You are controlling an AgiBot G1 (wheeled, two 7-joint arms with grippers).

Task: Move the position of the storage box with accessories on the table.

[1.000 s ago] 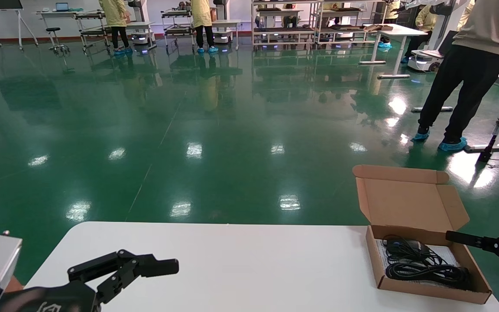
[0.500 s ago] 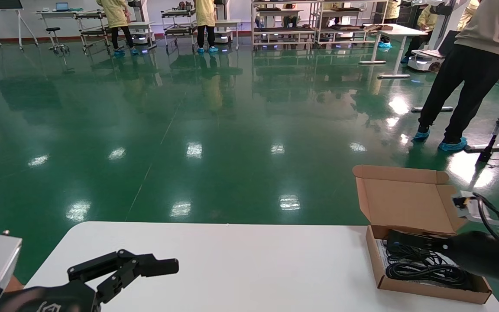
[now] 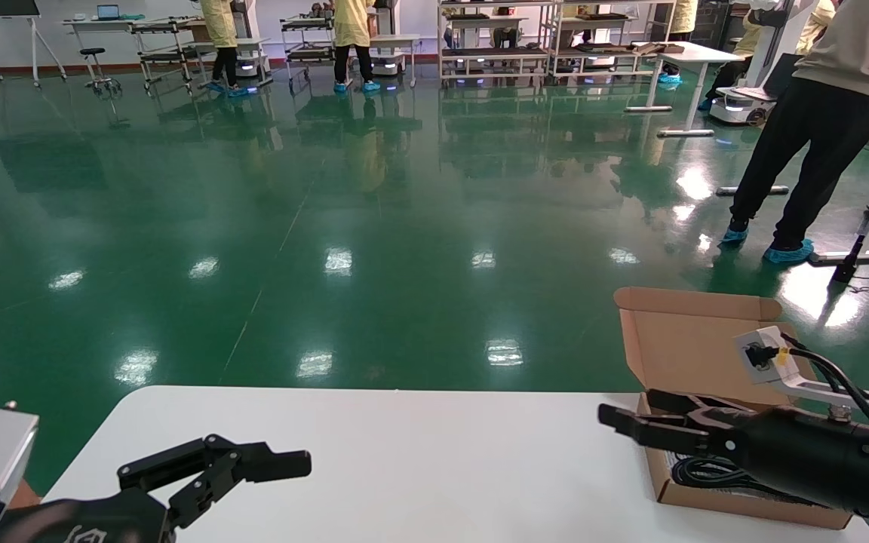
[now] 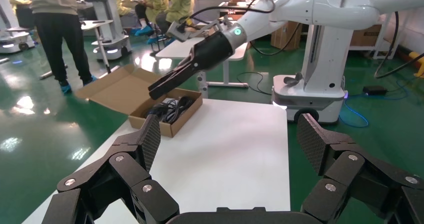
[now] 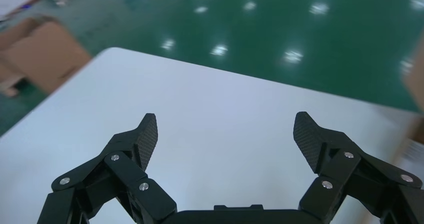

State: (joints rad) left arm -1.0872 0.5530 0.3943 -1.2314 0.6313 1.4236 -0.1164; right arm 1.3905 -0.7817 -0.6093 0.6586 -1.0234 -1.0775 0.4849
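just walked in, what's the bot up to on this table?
The right pincer, open and empty, is stretched over the shallow brown cardboard storage box near the right end of the wide white table, its fingertips past the box's left wall. The hinged lid stands open, with coiled black cable inside. Nothing is gripped yet, and the box sits flat on the table. The left pincer is parked open over the table's near left corner.

White table (image 3: 404,452), open storage box (image 3: 706,354) at right edge
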